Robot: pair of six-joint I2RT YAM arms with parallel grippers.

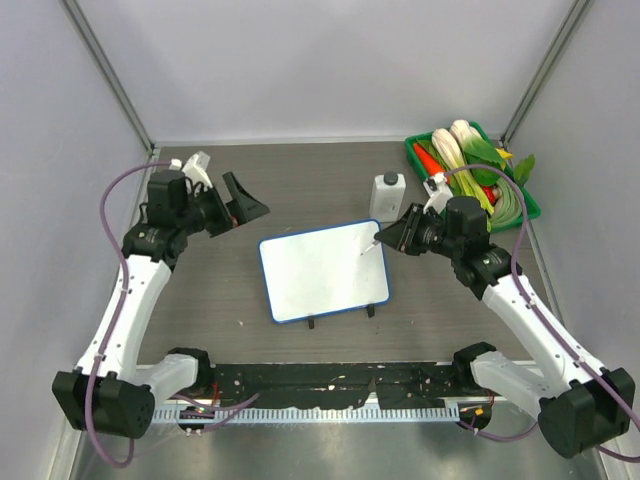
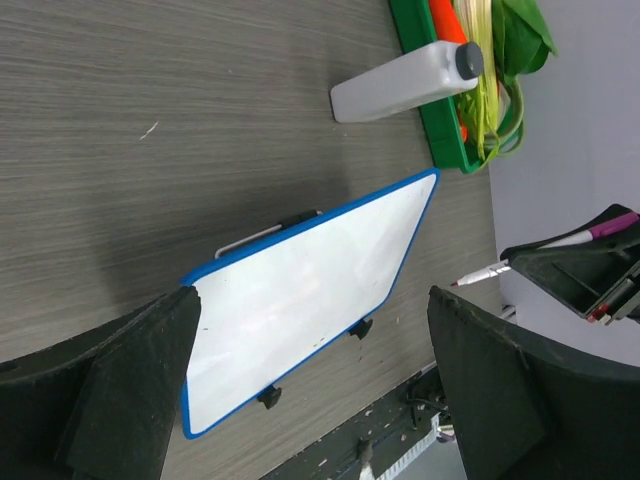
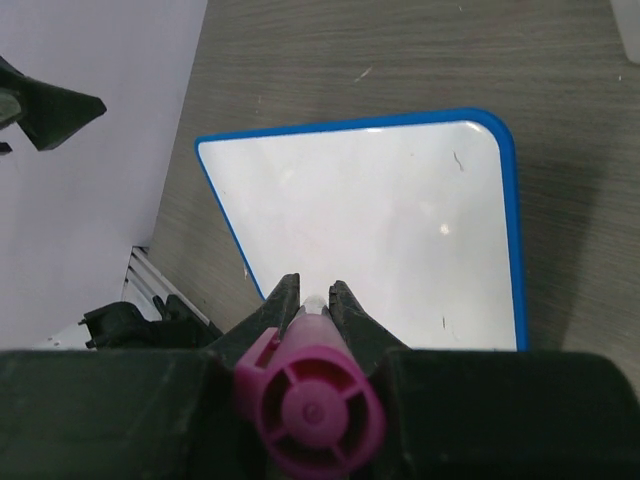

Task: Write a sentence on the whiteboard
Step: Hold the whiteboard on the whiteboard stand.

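Observation:
The whiteboard (image 1: pixel 322 270) stands propped up at a slant mid-table, white with a thin blue rim and two small black feet at its near edge. Its face (image 3: pixel 370 220) is blank, with no sentence in view. My right gripper (image 1: pixel 385 238) is shut on a magenta-capped marker (image 3: pixel 312 405). The marker's tip (image 1: pixel 368 247) is in front of the board's right part; I cannot tell whether it touches. My left gripper (image 1: pixel 245 197) hangs open and empty above the table, left of and beyond the board. In the left wrist view the whiteboard (image 2: pixel 300 290) shows between its spread fingers (image 2: pixel 130 380), with the marker (image 2: pixel 500 268) at right.
A white bottle (image 1: pixel 388 192) with a dark cap stands just beyond the board's far right corner. A green tray (image 1: pixel 528 205) of vegetables sits at the back right. A black rail (image 1: pixel 330 385) runs along the near edge between the arm bases.

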